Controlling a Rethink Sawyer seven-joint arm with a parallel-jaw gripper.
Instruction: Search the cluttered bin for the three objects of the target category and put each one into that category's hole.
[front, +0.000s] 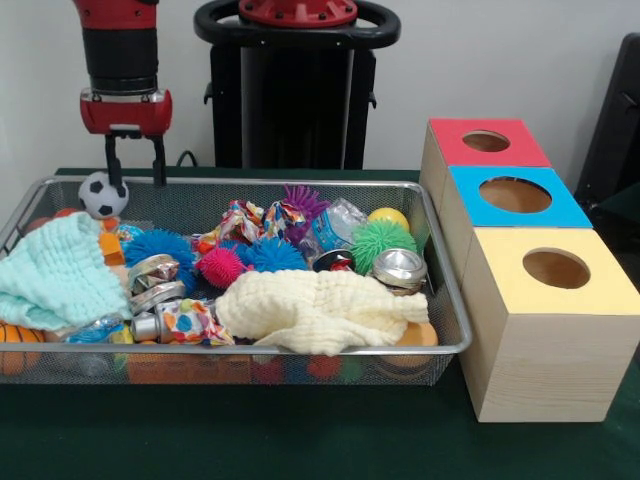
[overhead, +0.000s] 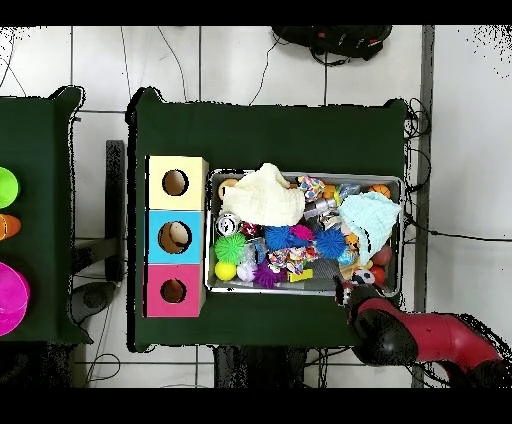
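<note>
From the front, the red and black hand (front: 136, 173) hangs with its two dark fingers apart and empty above the far corner of the shallow silver wire-mesh bin (front: 452, 300), just beside a small black-and-white football (front: 102, 194) (the bin sits on the dark green tabletop (front: 300, 440)). From overhead, the bin (overhead: 212, 232) lies beside three wooden boxes topped yellow (overhead: 177, 183), blue (overhead: 175, 237) and red (overhead: 174, 291).

This is a robotics lab. A red and black arm (front: 120, 50) on a black pedestal (front: 295, 85) stands at a table (overhead: 270, 125) draped in dark green cloth. Cables (overhead: 425, 235) trail over the pale tiled floor (overhead: 260, 60) at three o'clock and twelve o'clock of the table. At nine o'clock sit three plain wooden boxes (overhead: 177, 236) with coloured tops, each with a round hole.
</note>
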